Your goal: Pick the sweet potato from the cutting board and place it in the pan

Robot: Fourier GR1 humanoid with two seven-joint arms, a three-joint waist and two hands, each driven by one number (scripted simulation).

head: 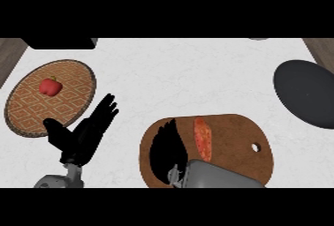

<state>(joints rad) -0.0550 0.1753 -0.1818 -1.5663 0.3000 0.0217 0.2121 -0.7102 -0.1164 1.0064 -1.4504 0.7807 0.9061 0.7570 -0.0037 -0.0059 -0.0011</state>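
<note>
the sweet potato (203,139) lies on the cutting board (235,145) near the worktop's front edge, just beside the open right hand (168,148), and looks hard and bumpy, best grabbed round its middle.

Cutting board (228,150) sits near, right of centre, with the sweet potato (203,138) on its middle-left part. Pan (306,92) lies farther right, apart from the board. Round mat (49,98) at far left carries a pepper (50,86).
</note>
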